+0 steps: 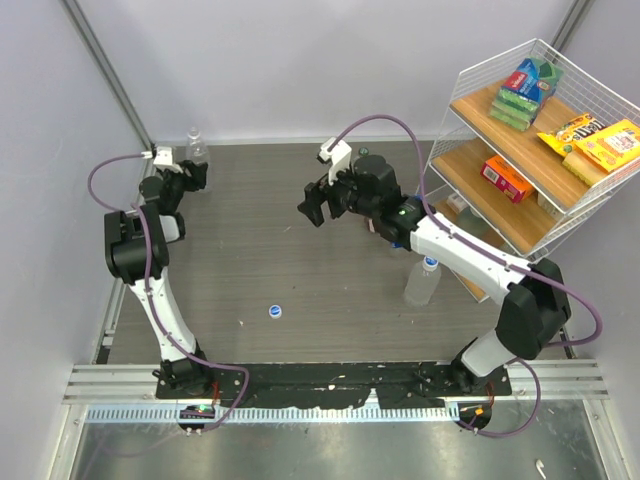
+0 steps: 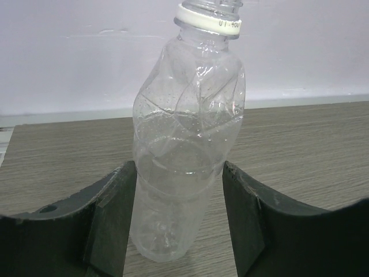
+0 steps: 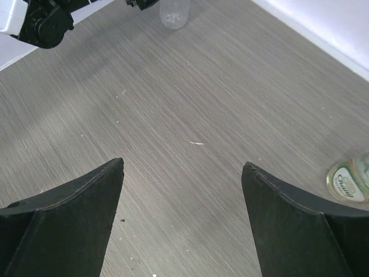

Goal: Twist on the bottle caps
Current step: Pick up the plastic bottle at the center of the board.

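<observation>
A clear colourless bottle (image 2: 184,144) stands upright at the table's back left corner (image 1: 197,146), with a white ring on its neck and no cap on it. My left gripper (image 2: 179,164) (image 1: 195,168) is around its lower body, with both fingers against its sides. A white cap with a blue middle (image 1: 274,312) lies on the table near the front, apart from both arms. My right gripper (image 1: 314,207) (image 3: 182,164) hovers over the middle of the table, wide open with nothing in it. In the right wrist view the same bottle (image 3: 174,12) shows at the top edge.
A second clear bottle (image 1: 422,281) stands at the foot of a white wire shelf (image 1: 500,70) holding snack boxes at the right. A round green-and-white labelled bottle end (image 3: 347,180) shows low right of my right gripper. Walls close off the left and back.
</observation>
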